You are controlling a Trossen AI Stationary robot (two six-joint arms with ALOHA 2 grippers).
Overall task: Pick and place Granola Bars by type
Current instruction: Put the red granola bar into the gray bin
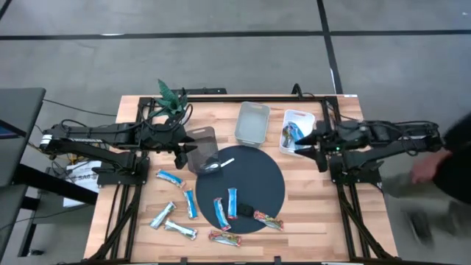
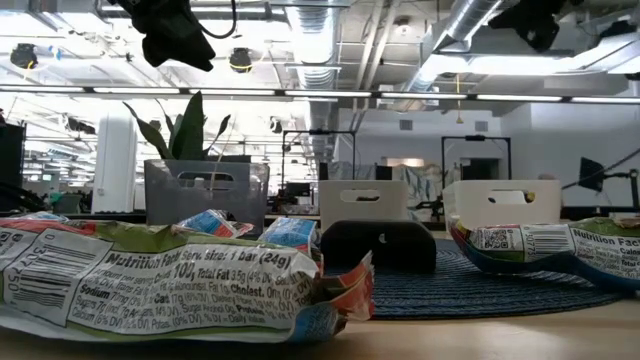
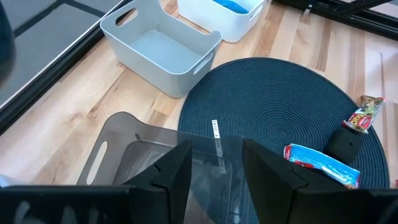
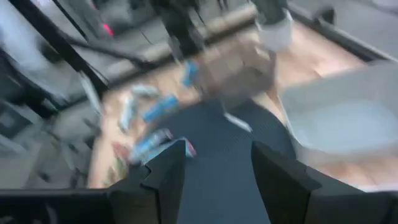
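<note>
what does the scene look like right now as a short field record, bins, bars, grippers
bins: smoky clear bin, grey bin, white bin along the far side
white bin contents: blue bars
grey bin contents: none seen
loose bars: on the round dark mat and the wood beside it
left gripper: open, above the clear bin
right gripper: open, empty, beside the white bin

Open-plan office or lab space: exposed ceiling ducts and strip lights, monitors on far desks, potted plant at 10 o'clock. Butcher-block counter on a black frame, concrete floor, person at 3 o'clock.
</note>
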